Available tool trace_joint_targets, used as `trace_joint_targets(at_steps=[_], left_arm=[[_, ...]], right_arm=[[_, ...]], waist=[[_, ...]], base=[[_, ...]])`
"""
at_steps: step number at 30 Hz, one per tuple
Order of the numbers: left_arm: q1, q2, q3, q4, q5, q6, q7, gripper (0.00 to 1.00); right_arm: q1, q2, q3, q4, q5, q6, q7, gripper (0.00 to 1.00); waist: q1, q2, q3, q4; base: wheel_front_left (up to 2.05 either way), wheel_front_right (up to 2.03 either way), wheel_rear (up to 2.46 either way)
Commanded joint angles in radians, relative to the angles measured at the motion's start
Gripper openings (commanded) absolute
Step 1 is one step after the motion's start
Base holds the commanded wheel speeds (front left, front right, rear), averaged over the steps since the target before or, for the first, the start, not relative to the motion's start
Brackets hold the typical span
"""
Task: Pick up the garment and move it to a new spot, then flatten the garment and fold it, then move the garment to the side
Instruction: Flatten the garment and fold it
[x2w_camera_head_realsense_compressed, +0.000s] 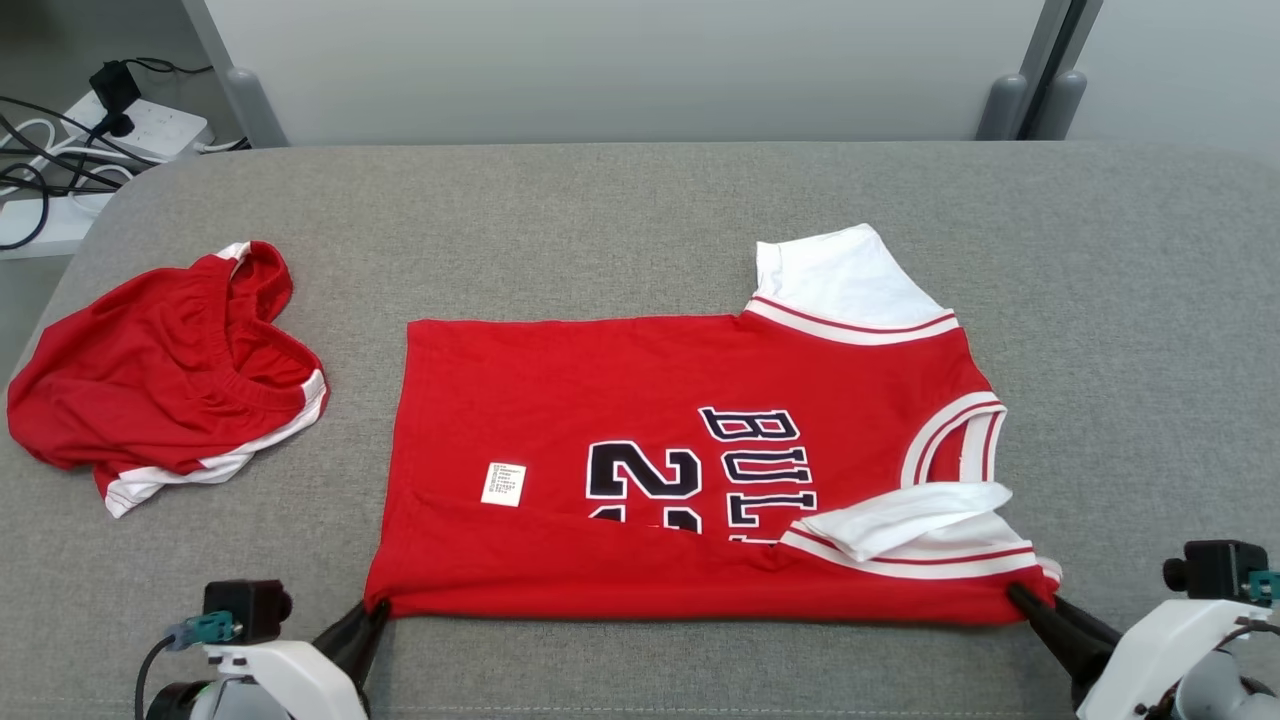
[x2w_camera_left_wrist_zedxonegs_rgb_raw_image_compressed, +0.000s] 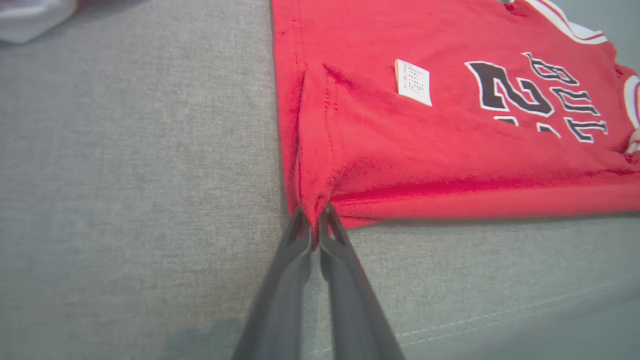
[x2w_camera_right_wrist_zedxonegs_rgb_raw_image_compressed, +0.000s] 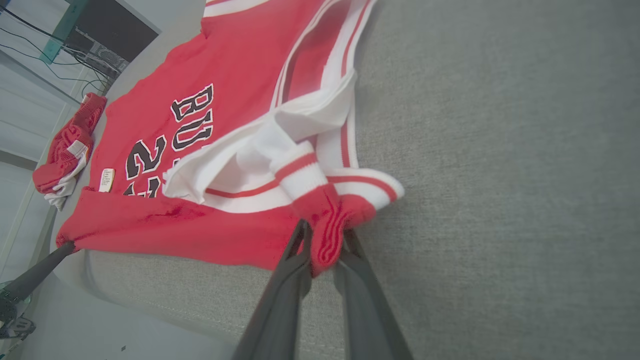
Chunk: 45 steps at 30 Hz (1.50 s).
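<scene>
Closest to where I stand, the left end effector is clenched on the near left corner of the jersey, at the hem. In the left wrist view a pinch of red cloth sits between its two dark fingertips. Across from it, the right end effector grasps the near right corner, where a bunched fold of red-and-white trim fills the gap between its fingers.

Between the two, the red jersey lies on the grey cloth-covered tabletop, roughly in the middle, its near long edge folded over towards the far side. That fold covers the lower part of the dark number and lettering. A small white label lies just above the folded edge. One white sleeve lies flat at the far right, and the near sleeve is turned in, crumpled on top of the folded part beside the neckline.

Well apart to the left, a pair of red shorts with white trim lies in a heap. Beyond the far left corner, a white power strip with dark cables sits off the tabletop.
</scene>
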Motion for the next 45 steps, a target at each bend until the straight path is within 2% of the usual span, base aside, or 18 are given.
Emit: trace_joint_targets(at_steps=[1, 5, 11, 19, 21, 23, 27, 35, 45], left_arm=[[-0.04, 0.045, 0.03, 0.014, -0.008, 0.0, -0.015, 1.0], [-0.053, 0.039, 0.03, 0.059, 0.009, 0.006, -0.033, 1.0], [-0.081, 0.045, 0.064, 0.069, 0.07, 0.051, -0.055, 1.0], [-0.045, 0.046, 0.239, -0.092, 0.225, 0.136, -0.056, 1.0], [-0.023, 0.045, 0.29, -0.141, 0.275, 0.161, -0.056, 1.0], [0.001, 0.043, 0.347, -0.194, 0.327, 0.185, -0.056, 1.0], [0.058, 0.021, 0.453, -0.296, 0.416, 0.221, -0.056, 1.0], [0.135, -0.033, 0.562, -0.394, 0.529, 0.216, -0.056, 1.0], [0.229, -0.12, 0.675, -0.487, 0.663, 0.214, -0.056, 1.0]], right_arm=[[0.01, -0.047, -0.005, 0.001, -0.005, -0.003, 0.001, 1.0], [0.013, -0.072, -0.041, 0.013, -0.015, -0.003, -0.026, 1.0], [0.002, -0.08, -0.107, 0.056, -0.073, -0.003, -0.128, 1.0], [-0.053, -0.02, -0.21, 0.101, -0.248, -0.003, -0.237, 1.0], [-0.069, 0.001, -0.272, 0.102, -0.319, -0.003, -0.243, 1.0], [-0.078, 0.033, -0.385, 0.069, -0.411, -0.003, -0.244, 1.0], [-0.03, 0.127, -0.578, -0.033, -0.607, -0.003, -0.245, 1.0], [0.053, 0.251, -0.703, -0.159, -0.796, -0.003, -0.245, 1.0], [0.115, 0.353, -0.725, -0.21, -0.93, -0.003, -0.245, 1.0]], waist=[[0.0, -0.0001, 0.0, -0.001], [0.0, -0.0001, -0.005, 0.0], [0.0, -0.0001, -0.016, 0.007], [0.0, -0.0001, -0.033, 0.013], [0.0, -0.0001, -0.038, 0.012], [0.0, -0.0001, -0.04, 0.009], [0.0, -0.0001, -0.049, 0.008], [0.0, -0.0001, -0.059, 0.007], [0.0, -0.0001, -0.077, 0.003]], base=[[0.0, 0.0, 0.0], [0.0, 0.0, 0.0], [0.0, 0.0, 0.0], [0.0, 0.0, 0.0], [0.0, 0.0, 0.0], [0.0, 0.0, 0.0], [0.0, 0.0, 0.0], [0.0, 0.0, 0.0], [0.0, 0.0, 0.0]])
